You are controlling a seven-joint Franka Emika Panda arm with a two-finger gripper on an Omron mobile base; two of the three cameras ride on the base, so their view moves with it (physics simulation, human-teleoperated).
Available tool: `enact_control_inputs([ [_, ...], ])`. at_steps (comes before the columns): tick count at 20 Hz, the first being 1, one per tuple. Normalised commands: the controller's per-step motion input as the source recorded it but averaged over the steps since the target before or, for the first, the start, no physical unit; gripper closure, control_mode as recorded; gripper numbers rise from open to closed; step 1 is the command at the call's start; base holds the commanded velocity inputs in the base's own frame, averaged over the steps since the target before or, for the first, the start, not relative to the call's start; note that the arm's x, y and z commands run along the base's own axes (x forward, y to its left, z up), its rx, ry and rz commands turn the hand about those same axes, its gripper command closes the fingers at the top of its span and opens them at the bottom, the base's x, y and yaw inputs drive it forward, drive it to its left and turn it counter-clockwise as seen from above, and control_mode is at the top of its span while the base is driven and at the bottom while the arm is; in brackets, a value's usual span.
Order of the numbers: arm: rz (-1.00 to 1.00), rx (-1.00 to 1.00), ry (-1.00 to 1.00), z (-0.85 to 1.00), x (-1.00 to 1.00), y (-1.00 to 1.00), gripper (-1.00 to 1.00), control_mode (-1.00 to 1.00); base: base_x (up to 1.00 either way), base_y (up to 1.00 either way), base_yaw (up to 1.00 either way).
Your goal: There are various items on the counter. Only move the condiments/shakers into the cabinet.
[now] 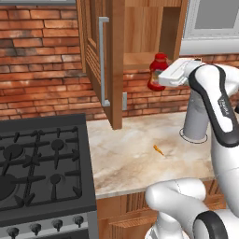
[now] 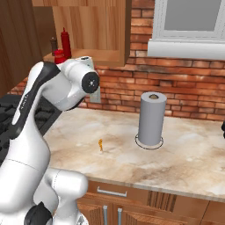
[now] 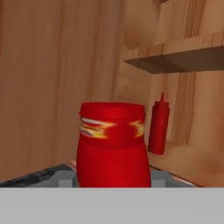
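Left base view: you see the arm reaching up and away from the surface [image 1: 140, 140], its white wrist level with the open cabinet [image 1: 116, 56]. The claw [image 1: 158, 74] meets the curvy red bottle [image 1: 158, 65] just in front of the cabinet's lower shelf, so the shelf lies straight ahead, on the far side. The bottle's long axis looks upright. The tiny orange piece [image 1: 158, 150] lies alone on the surface below, near the grey paper towel roll [image 1: 193, 121].

Right base view: the elbow is bent high and the forearm points up and slightly right toward the cabinet. The slim red bottle [image 2: 66, 42] and the dark shaker [image 2: 54, 45] stand on the shelf, with the curvy bottle's cap just in front of them.

Hand view: the curvy bottle stands close between the fingertips, upright. You can judge the claw narrowed around it and carrying it, though the pads themselves are hidden. The slim bottle stands farther back and to the right, so set down left of it.
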Motion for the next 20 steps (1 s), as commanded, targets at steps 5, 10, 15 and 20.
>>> enact_control_inputs([
  [5,-0.03,0.00,0.04,0.29,0.20,-0.26,1.00,-1.00,0.00,0.00,0.00],
  [10,-0.09,0.00,0.01,0.12,0.13,-0.05,1.00,-1.00,0.00,0.00,0.00],
  [15,-0.17,0.00,0.00,0.05,0.14,0.00,1.00,-1.00,0.00,0.00,0.00],
  [20,-0.17,0.00,0.00,0.00,0.32,0.00,1.00,-1.00,0.00,0.00,0.00],
])
